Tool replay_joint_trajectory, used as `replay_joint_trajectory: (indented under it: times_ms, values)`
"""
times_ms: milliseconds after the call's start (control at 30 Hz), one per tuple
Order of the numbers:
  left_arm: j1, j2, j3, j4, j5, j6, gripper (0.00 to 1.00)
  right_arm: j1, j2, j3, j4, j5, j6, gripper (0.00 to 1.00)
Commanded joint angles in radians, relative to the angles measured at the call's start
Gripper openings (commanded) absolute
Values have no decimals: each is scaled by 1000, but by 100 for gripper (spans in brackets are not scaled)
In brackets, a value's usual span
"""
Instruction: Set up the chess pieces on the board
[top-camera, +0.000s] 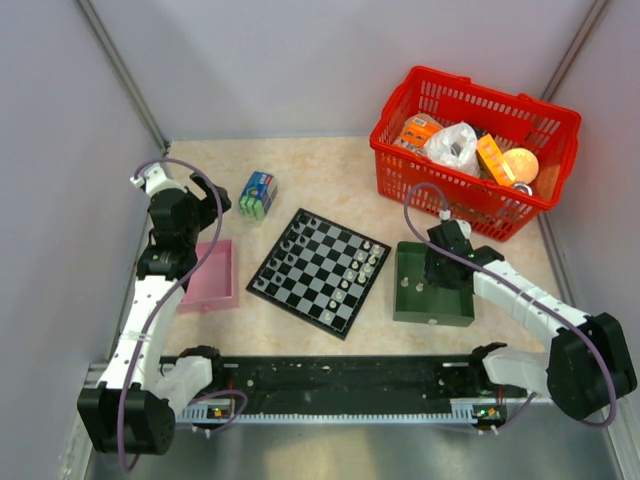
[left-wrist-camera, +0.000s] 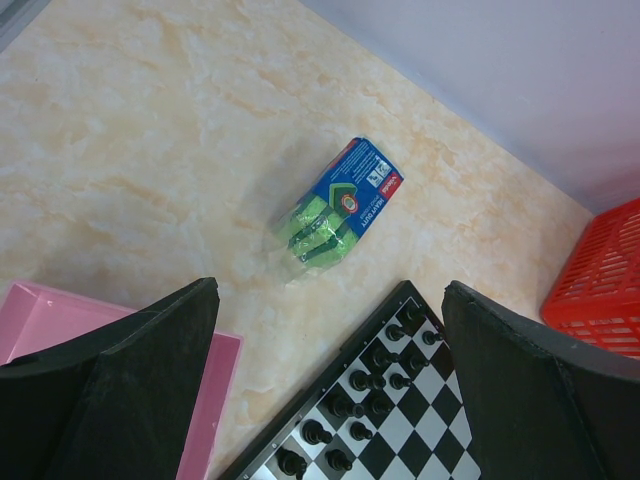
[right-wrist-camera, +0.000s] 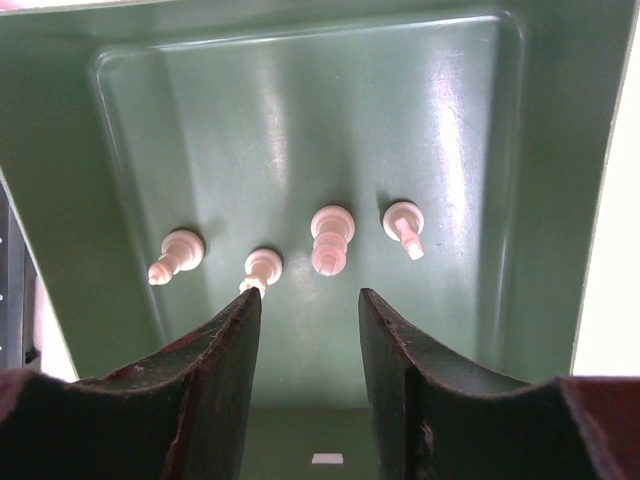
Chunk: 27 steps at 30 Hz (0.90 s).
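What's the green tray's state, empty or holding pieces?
Not empty: the right wrist view shows four pale chess pieces on the floor of the green tray, just ahead of the partly open right end effector.

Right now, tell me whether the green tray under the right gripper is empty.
No: four pale chess pieces sit on the floor of the green tray, just ahead of the right gripper.

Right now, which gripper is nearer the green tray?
Right. The right gripper hangs over the green tray, jaws partly open; left gripper is beyond the chessboard, by the pink tray.
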Motion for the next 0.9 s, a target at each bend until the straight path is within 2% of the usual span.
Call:
replay_joint_trajectory:
  times_ms: [0, 867]
  values:
    - [6, -2, 1, 49, 2, -7, 99, -9, 32, 23, 53, 5, -15, 43]
    - [6, 0, -4, 52, 6, -9, 99, -28, 101, 37, 101, 50, -55, 31]
